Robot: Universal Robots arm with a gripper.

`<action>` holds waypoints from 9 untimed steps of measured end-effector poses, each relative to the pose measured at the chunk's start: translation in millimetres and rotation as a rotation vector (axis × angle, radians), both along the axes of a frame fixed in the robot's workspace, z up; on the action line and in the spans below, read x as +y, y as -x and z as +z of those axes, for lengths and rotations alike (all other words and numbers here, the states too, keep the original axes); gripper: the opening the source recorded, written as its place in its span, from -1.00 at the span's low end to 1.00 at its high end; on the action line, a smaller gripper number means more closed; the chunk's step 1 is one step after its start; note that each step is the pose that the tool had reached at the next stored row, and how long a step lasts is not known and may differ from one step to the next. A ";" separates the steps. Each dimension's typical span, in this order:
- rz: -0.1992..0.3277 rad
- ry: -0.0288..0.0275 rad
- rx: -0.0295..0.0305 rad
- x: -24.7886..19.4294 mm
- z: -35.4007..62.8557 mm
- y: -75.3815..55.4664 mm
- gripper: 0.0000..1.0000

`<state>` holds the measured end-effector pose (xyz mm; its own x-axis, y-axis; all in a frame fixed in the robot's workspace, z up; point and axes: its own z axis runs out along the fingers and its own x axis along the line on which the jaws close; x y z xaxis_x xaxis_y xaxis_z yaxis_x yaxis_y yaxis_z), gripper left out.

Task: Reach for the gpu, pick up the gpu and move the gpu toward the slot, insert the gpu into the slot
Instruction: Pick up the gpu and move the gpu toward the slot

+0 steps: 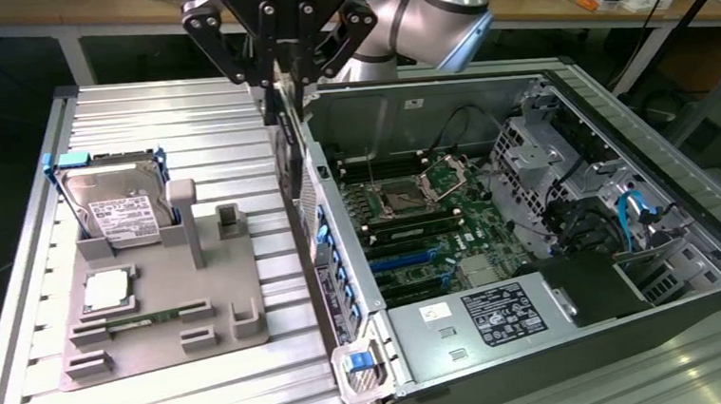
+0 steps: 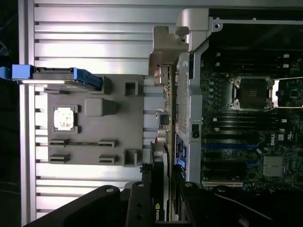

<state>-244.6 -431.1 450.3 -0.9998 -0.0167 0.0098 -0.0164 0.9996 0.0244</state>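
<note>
The gpu (image 1: 288,150) hangs upright and edge-on from my gripper (image 1: 280,79), which is shut on its top edge. It hangs over the table, between the grey holder (image 1: 165,301) and the open computer case (image 1: 489,212), just outside the case's wall. In the wrist view the gpu (image 2: 160,161) runs as a thin dark strip away from my gripper (image 2: 161,194), with its silver end bracket (image 2: 163,56) at the far end. The blue and black expansion slots (image 1: 397,257) lie on the motherboard inside the case, beside the card (image 2: 227,146).
The grey holder carries a silver hard drive (image 1: 114,214) in a blue frame, a square chip (image 1: 108,288) and a memory stick (image 1: 140,320). The case's metal wall (image 1: 326,252) stands between the card and the motherboard. Drive cages and cables (image 1: 589,205) fill the case's far side.
</note>
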 end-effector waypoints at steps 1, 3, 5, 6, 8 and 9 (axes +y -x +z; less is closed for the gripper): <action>0.000 0.0000 0.0000 0.0 -0.1 -4.9 -0.47; 0.000 0.0000 0.0000 0.0 -0.4 -13.8 -0.47; 0.000 -0.0001 -0.0001 0.0 -0.9 -23.0 -0.47; 0.000 -0.0001 0.0000 0.0 -1.1 -27.6 -0.47; 0.000 0.0000 0.0000 0.0 -1.7 -36.8 -0.47; 0.000 -0.0001 0.0000 0.0 -2.0 -41.1 -0.47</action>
<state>-203.5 -431.1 448.3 -0.9998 -0.0167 0.0098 -0.0165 0.9996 0.0244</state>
